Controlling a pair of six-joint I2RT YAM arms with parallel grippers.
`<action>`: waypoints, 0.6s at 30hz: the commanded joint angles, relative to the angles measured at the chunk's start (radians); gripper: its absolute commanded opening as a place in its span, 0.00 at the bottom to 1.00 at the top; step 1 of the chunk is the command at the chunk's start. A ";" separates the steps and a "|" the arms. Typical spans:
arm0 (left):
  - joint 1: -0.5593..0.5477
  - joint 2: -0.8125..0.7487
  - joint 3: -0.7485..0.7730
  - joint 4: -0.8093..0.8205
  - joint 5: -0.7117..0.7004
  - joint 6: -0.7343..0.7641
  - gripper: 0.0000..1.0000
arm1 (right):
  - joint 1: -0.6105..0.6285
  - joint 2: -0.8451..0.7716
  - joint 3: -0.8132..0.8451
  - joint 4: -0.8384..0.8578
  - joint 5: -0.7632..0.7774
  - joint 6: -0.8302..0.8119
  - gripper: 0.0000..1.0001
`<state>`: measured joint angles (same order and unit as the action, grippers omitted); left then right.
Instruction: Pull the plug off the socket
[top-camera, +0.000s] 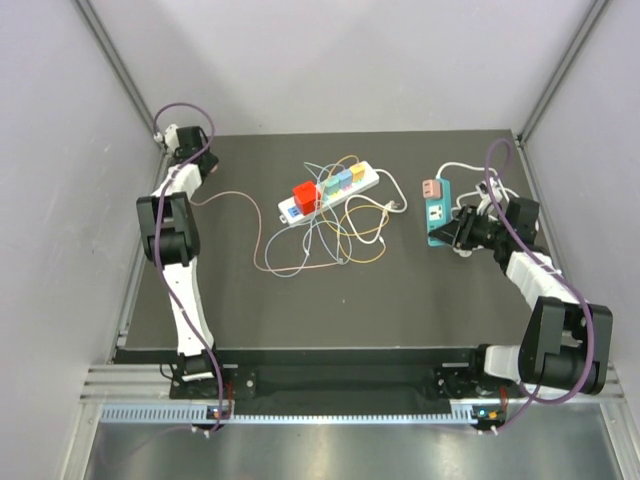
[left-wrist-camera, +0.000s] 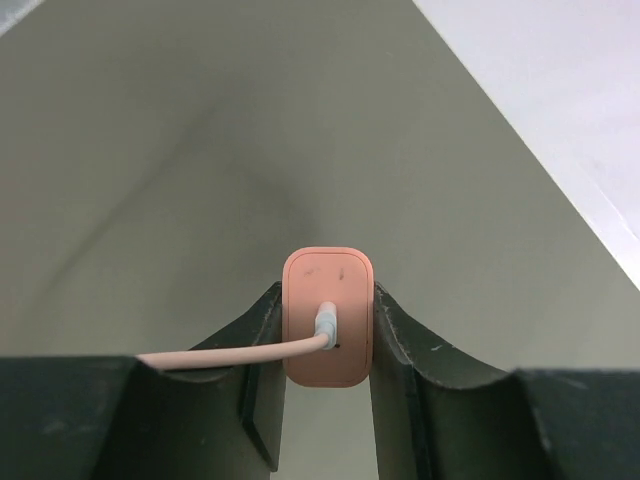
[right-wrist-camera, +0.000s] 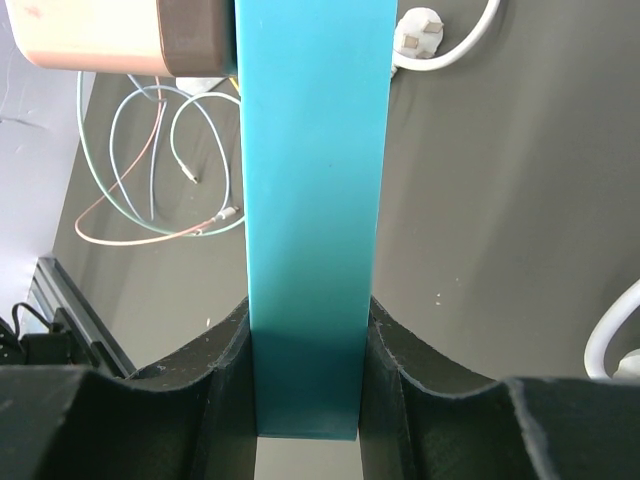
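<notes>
One salmon-pink plug (left-wrist-camera: 328, 315) sits pinched between the dark fingers (left-wrist-camera: 255, 340) of the left gripper (left-wrist-camera: 328, 292), which are closed on its two flanks. Its back face is turned to the wrist camera, and its thin pink cable (left-wrist-camera: 230, 352) leaves the middle of that face and bends off to the left across one finger. In the overhead view this gripper is at the far left corner of the table (top-camera: 400, 300), so the plug is clear of any socket and well apart from both power strips. The pink cable trails from there across the dark surface toward the middle. On the right side, the right gripper (right-wrist-camera: 310, 305) is clamped tight on the near end of a teal socket strip (right-wrist-camera: 312, 200), its fingers pressing both long sides. A peach plug with a brown base (right-wrist-camera: 110, 35) is seated at the far end of that strip, and a white cable (top-camera: 460, 168) curls away behind it. A white three-pin plug (right-wrist-camera: 418, 45) lies on the table just beyond. In the centre lies a white power strip (top-camera: 335, 188), set at a slant, carrying a red adapter (top-camera: 304, 195) and a row of pastel ones (top-camera: 344, 178). A loose tangle of thin coloured cables (top-camera: 320, 240) spreads on the table on its near side.
</notes>
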<state>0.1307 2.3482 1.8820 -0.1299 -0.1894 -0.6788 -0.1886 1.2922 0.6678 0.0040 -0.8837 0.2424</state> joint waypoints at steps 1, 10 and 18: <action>0.026 0.020 0.081 0.044 0.021 -0.007 0.21 | -0.011 -0.008 0.033 0.045 -0.017 -0.040 0.00; 0.053 0.027 0.131 0.030 0.134 0.015 0.67 | -0.012 0.006 0.044 0.033 -0.011 -0.054 0.00; 0.056 -0.162 0.025 0.156 0.306 -0.039 0.78 | -0.014 -0.022 0.042 0.028 -0.005 -0.072 0.00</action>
<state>0.1799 2.3528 1.9358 -0.1089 0.0196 -0.6868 -0.1913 1.3048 0.6678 -0.0166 -0.8696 0.2089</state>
